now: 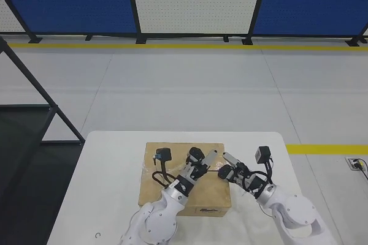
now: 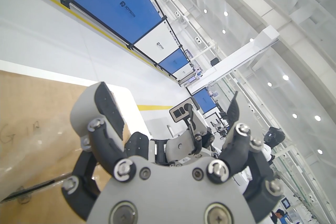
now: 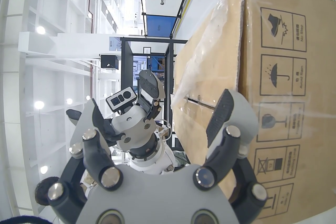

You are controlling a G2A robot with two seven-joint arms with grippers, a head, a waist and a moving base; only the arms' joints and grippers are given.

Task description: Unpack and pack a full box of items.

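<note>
The left gripper (image 1: 203, 157) stood with its fingers spread wide and nothing between them, over the right part of the cardboard box's (image 1: 211, 197) top; whether it touched the cardboard I could not tell. The right gripper (image 1: 226, 165) was just as wide apart and empty, held just beside the box's right edge and close to the left one. The box was shut, its top seam covered with clear tape (image 3: 199, 51), and it had handling symbols on one side. It sat in the middle of the white table (image 1: 104, 184). Blue and white partition panels (image 1: 73, 15) lined the far side of the floor.
</note>
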